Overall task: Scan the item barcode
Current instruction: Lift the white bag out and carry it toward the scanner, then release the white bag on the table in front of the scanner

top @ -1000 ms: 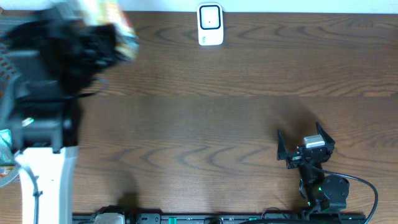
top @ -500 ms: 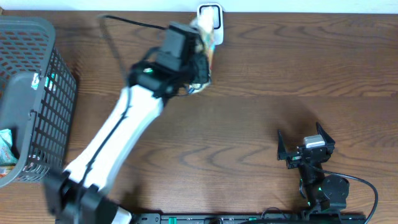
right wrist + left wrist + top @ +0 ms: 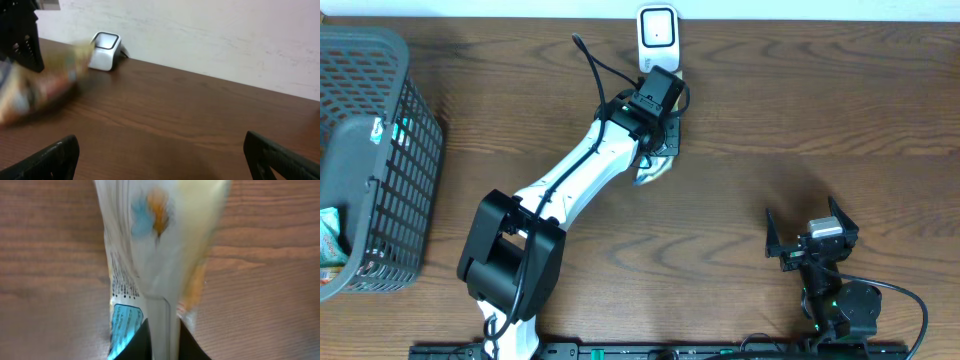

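Note:
A white and yellow snack packet with blue and orange marks hangs from my left gripper, whose black fingers pinch its sealed edge. A printed barcode runs down the packet's left side. From overhead, the left gripper is just below the white scanner at the table's back edge, with the packet showing under it. The packet looks blurred at the left of the right wrist view, near the scanner. My right gripper rests open at the front right with nothing in it.
A dark mesh basket stands at the far left with a coloured packet inside. The left arm stretches diagonally across the middle of the brown wooden table.
The left arm has swung from the basket at the far left to the spot just below the scanner, carrying the packet. The right arm has not moved.

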`<control>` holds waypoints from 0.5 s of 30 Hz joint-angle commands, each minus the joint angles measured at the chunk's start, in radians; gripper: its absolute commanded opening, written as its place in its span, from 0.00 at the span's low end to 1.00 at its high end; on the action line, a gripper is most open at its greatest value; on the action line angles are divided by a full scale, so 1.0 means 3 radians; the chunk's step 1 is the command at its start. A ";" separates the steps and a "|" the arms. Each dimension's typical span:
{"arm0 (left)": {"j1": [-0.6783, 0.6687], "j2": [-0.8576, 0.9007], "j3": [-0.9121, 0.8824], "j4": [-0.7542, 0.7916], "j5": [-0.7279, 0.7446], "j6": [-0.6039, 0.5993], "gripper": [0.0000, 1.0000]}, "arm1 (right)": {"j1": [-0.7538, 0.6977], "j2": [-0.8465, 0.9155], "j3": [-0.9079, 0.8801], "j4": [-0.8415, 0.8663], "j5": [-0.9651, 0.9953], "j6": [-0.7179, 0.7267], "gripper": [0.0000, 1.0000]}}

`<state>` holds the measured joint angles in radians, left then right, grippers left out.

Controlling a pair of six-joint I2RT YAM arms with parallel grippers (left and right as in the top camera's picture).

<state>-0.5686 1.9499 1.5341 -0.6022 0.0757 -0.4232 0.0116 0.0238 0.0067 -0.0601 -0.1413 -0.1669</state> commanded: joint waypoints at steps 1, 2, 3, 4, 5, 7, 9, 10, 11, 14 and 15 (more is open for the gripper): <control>-0.0011 -0.0037 0.0061 0.0019 -0.0053 -0.0089 0.37 | 0.0029 -0.0019 -0.0004 -0.0013 0.0003 -0.0009 0.99; -0.0010 -0.0042 0.0062 0.0019 -0.0053 -0.0089 0.45 | 0.0029 -0.0019 -0.0004 -0.0013 0.0003 -0.0009 0.99; -0.0010 -0.0052 0.0062 0.0018 -0.0053 -0.0089 0.50 | 0.0029 -0.0019 -0.0004 -0.0013 0.0003 -0.0009 0.99; -0.0010 -0.0064 0.0062 0.0018 -0.0053 -0.0088 0.56 | 0.0029 -0.0019 -0.0004 -0.0013 0.0003 -0.0009 0.99; -0.0010 -0.0084 0.0062 0.0018 -0.0053 -0.0088 0.56 | 0.0029 -0.0019 -0.0004 -0.0013 0.0003 -0.0009 0.99; -0.0005 -0.0186 0.0074 0.0019 -0.0055 -0.0062 0.56 | 0.0029 -0.0019 -0.0004 -0.0013 0.0003 -0.0009 0.99; 0.0013 -0.0332 0.0089 0.0018 -0.0055 -0.0060 0.56 | 0.0029 -0.0019 -0.0004 -0.0013 0.0003 -0.0009 0.99; 0.0028 -0.0421 0.0093 0.0018 -0.0056 -0.0048 0.57 | 0.0029 -0.0019 -0.0004 -0.0013 0.0003 -0.0009 0.99; 0.0048 -0.0520 0.0093 0.0018 -0.0056 -0.0018 0.57 | 0.0029 -0.0020 -0.0004 -0.0013 0.0003 -0.0009 0.99; 0.0123 -0.0856 0.0093 -0.0036 -0.0057 0.0145 0.57 | 0.0029 -0.0019 -0.0004 -0.0013 0.0003 -0.0009 0.99; 0.0158 -0.0966 0.0093 -0.0078 -0.0057 0.0197 0.58 | 0.0029 -0.0019 -0.0004 -0.0013 0.0003 -0.0009 0.99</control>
<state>-0.5545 1.7996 1.5341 -0.6064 0.0723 -0.4248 0.0116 0.0238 0.0067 -0.0601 -0.1410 -0.1669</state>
